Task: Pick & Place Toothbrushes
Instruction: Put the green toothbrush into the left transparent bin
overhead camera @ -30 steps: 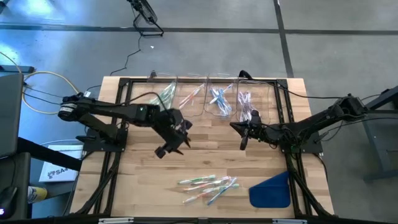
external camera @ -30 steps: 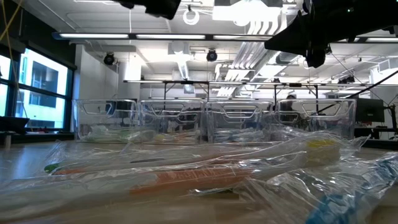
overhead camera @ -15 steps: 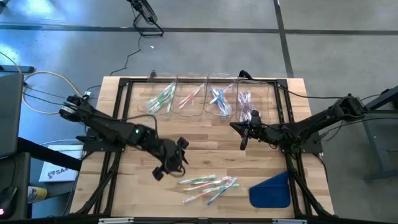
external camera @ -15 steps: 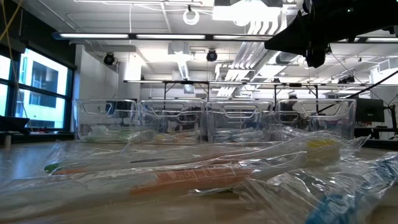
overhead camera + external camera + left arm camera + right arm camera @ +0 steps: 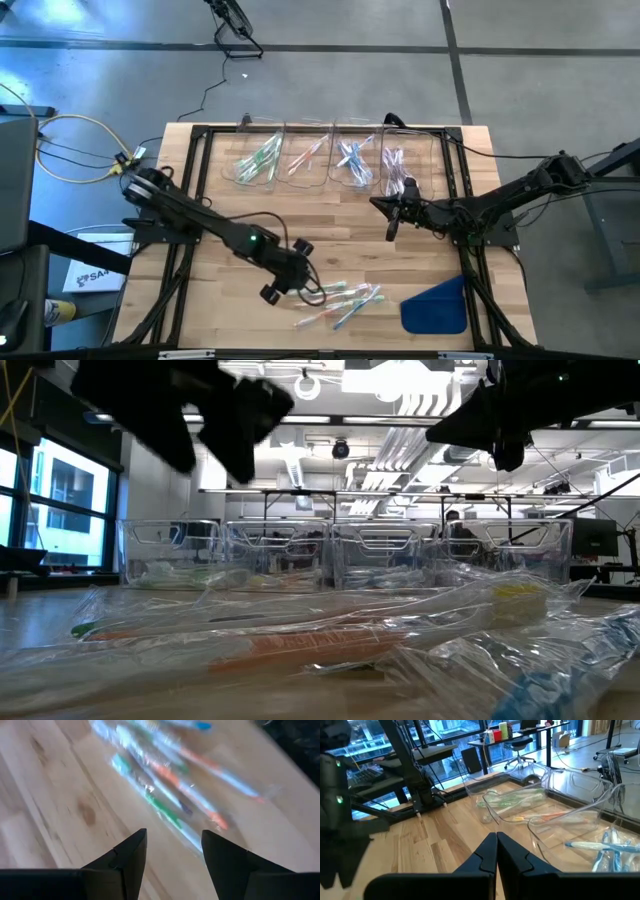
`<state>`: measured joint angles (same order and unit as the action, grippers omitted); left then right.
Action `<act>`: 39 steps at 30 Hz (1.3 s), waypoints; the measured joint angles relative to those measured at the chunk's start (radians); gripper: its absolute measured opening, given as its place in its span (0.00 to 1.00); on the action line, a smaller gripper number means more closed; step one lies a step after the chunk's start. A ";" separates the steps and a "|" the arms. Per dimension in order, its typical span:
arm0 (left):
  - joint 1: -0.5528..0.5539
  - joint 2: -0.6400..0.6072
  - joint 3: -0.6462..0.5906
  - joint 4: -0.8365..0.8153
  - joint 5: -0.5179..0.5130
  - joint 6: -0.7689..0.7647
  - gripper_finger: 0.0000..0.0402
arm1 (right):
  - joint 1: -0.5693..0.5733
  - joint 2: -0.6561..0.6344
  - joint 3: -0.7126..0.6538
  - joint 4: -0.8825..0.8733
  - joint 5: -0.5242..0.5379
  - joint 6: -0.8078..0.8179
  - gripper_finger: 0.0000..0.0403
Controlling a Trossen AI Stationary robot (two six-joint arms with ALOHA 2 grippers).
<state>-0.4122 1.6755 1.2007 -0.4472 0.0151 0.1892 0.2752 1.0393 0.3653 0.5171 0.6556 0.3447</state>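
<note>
A loose pile of wrapped toothbrushes (image 5: 336,297) lies on the wooden table near its front edge; the left wrist view shows green, orange and blue ones (image 5: 172,777). My left gripper (image 5: 288,288) hangs open just left of the pile and above the table, pointing down at a slant; its fingers (image 5: 173,850) have nothing between them. My right gripper (image 5: 389,216) is shut and empty, held level in front of the bins (image 5: 496,845). Clear bins at the far edge hold green (image 5: 258,160), pink (image 5: 308,157), blue (image 5: 353,160) and purple (image 5: 394,160) toothbrushes.
A blue flat cloth-like piece (image 5: 437,307) lies at the near right, next to the pile. A black frame (image 5: 200,150) runs along the table's sides and far edge. Bare wood lies between the bins and the pile. In the low view, crinkled wrappers (image 5: 330,635) fill the foreground.
My left gripper has travelled from the middle of the table toward the near edge, sinking toward the left side of the toothbrush pile, and it has turned as it went. Its fingers stay open. The pile has not moved.
</note>
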 joint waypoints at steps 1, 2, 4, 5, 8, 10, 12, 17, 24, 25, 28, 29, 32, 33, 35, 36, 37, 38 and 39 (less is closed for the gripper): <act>0.000 0.016 0.000 0.000 -0.001 -0.012 0.46 | 0.000 0.000 0.000 -0.004 0.000 0.000 0.01; 0.001 0.032 0.000 0.001 -0.001 -0.015 0.46 | 0.000 0.000 0.000 -0.008 0.000 0.002 0.01; 0.005 0.069 0.001 0.026 0.001 -0.018 0.46 | 0.000 0.000 0.000 -0.021 0.000 0.008 0.01; 0.006 0.080 0.000 0.020 0.005 -0.019 0.46 | 0.000 0.000 0.000 -0.028 0.001 0.012 0.01; 0.007 0.105 0.001 0.049 0.037 -0.044 0.46 | 0.000 0.000 0.000 -0.065 0.017 0.034 0.01; 0.007 0.107 0.000 0.042 0.032 -0.043 0.46 | 0.000 0.000 0.000 -0.081 0.019 0.047 0.01; 0.007 0.107 0.000 0.058 0.029 -0.040 0.46 | 0.000 0.000 0.000 -0.104 0.020 0.053 0.01; 0.007 0.101 0.001 0.061 0.012 -0.037 0.46 | 0.000 0.000 0.000 -0.104 0.017 0.059 0.01; 0.007 0.100 0.003 0.052 0.000 -0.013 0.46 | 0.000 0.000 0.000 -0.100 0.016 0.055 0.01; 0.007 0.100 0.003 0.052 0.000 -0.013 0.46 | 0.000 0.000 0.000 -0.100 0.016 0.055 0.01; 0.007 0.100 0.003 0.053 0.000 -0.029 0.46 | 0.000 0.000 0.000 -0.099 0.016 0.054 0.01; 0.007 0.101 0.003 0.054 0.000 -0.038 0.46 | 0.000 0.000 0.000 -0.099 0.016 0.052 0.01; 0.007 0.116 0.003 0.053 0.000 -0.044 0.46 | 0.000 0.000 0.000 -0.097 0.016 0.052 0.01; 0.007 0.124 0.003 0.058 0.004 -0.045 0.46 | 0.000 0.000 0.000 -0.098 0.016 0.052 0.01; 0.007 0.139 0.003 0.070 0.021 -0.052 0.46 | 0.000 0.000 0.000 -0.098 0.016 0.052 0.01; 0.007 0.149 0.003 0.084 0.031 -0.059 0.46 | 0.000 0.000 0.000 -0.098 0.015 0.052 0.01; 0.007 0.160 0.003 0.100 0.035 -0.065 0.46 | 0.000 0.000 0.000 -0.098 0.015 0.052 0.01; 0.007 0.172 0.003 0.110 0.042 -0.071 0.46 | 0.000 0.000 0.000 -0.100 0.015 0.052 0.01; 0.007 0.186 0.003 0.120 0.052 -0.079 0.46 | 0.000 0.000 0.000 -0.101 0.015 0.052 0.01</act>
<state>-0.4053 1.8611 1.2037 -0.3274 0.0673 0.1100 0.2752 1.0397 0.3656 0.4164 0.6710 0.3964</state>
